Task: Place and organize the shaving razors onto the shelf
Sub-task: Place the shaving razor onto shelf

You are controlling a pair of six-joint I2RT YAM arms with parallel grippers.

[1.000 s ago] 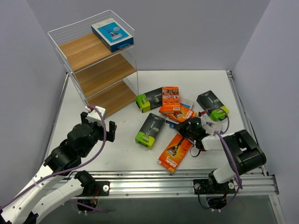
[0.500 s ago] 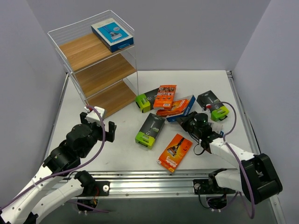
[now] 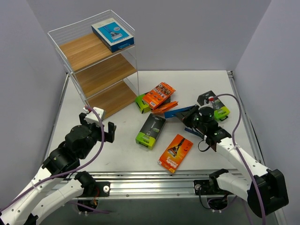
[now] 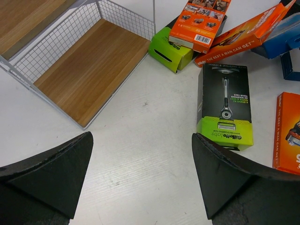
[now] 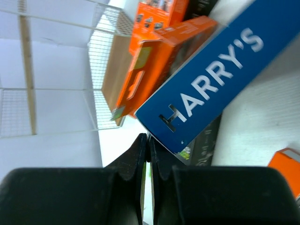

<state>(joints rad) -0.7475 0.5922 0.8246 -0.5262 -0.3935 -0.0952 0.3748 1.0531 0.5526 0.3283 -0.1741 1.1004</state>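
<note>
The left tool hangs over the white tabletop, its dark fingers spread wide. Ahead — toward the right of the view — lies a black pack with a lime-green end, flat, label up. The shelf stands upper left; an orange pack rests on another lime-ended pack.

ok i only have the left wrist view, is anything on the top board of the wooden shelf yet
Observer: Yes, one blue-and-white razor pack lies on the top board of the wire-framed wooden shelf, toward its right end in the top view.
Operator: and the right gripper, open or shut
Observer: The right gripper is shut, with its tips at a corner of the dark blue Harry's pack. I cannot tell whether it pinches that pack.
Operator: anything right of that blue pack, my frame cuts off there
Observer: One black pack with a lime-green end lies flat farther right, just beyond the right gripper.
</note>
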